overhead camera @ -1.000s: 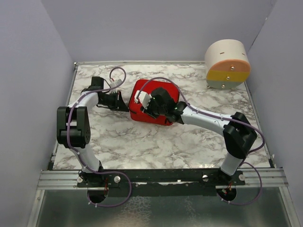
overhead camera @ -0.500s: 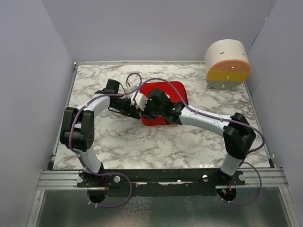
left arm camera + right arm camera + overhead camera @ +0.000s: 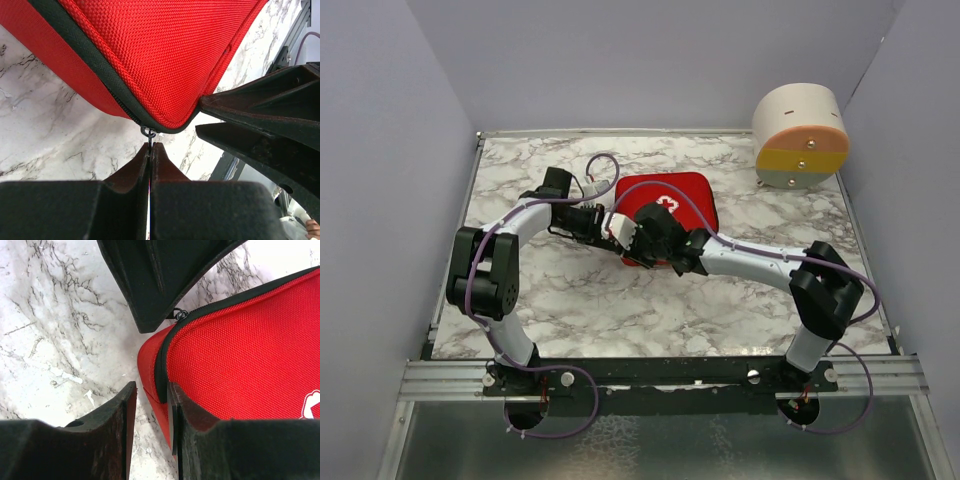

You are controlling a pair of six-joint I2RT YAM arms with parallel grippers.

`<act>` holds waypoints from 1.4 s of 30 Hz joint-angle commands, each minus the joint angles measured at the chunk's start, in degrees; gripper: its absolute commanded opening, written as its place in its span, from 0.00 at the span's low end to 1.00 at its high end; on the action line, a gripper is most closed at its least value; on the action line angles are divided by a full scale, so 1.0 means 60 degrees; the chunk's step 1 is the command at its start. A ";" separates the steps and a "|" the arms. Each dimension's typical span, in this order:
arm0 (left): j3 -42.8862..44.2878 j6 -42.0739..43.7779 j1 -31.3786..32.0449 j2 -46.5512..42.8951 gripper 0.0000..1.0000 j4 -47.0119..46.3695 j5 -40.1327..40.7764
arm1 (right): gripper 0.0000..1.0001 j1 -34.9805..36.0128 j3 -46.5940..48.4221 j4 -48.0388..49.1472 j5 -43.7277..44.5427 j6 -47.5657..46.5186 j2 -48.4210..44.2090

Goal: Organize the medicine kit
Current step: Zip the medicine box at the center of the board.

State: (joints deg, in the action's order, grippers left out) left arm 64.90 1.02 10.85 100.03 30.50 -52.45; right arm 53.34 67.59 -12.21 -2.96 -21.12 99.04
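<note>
The red medicine kit lies closed on the marble table, with part of a white mark showing on its lid. My left gripper is at the kit's near left corner, shut on the small black zipper pull that hangs from the black zipper band. In the left wrist view the red weave fills the top, above my left gripper. My right gripper is at the same corner. In the right wrist view my right gripper straddles the kit's edge, one finger on the lid and one beside the side wall.
A round cream, orange, yellow and grey drawer container stands at the back right corner. Grey walls close in the table on three sides. The two grippers nearly touch at the kit's corner; the left gripper's fingers loom in the right wrist view.
My left gripper has moved right to the kit's near left corner. The kit has shifted right, and its white mark now shows. The right gripper has slid to that corner.
</note>
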 commanded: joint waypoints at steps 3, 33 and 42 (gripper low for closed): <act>0.0238 0.0050 0.0109 -0.0271 0.00 -0.0121 -0.0602 | 0.31 0.0116 -0.0189 0.1110 0.1382 0.0177 0.0164; 0.0293 0.0021 0.0213 -0.0102 0.00 -0.0133 -0.0896 | 0.34 0.0191 0.0957 0.0104 0.1090 0.0658 0.2350; 0.0367 0.0075 0.0213 -0.0002 0.00 -0.0141 -0.0851 | 0.01 0.0191 0.0860 -0.0868 0.1511 0.0956 0.2587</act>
State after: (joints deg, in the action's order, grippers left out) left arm 65.17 1.02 10.48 100.07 28.62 -50.54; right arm 54.46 76.55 -8.14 6.35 -17.82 108.90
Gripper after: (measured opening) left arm 0.010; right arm 0.021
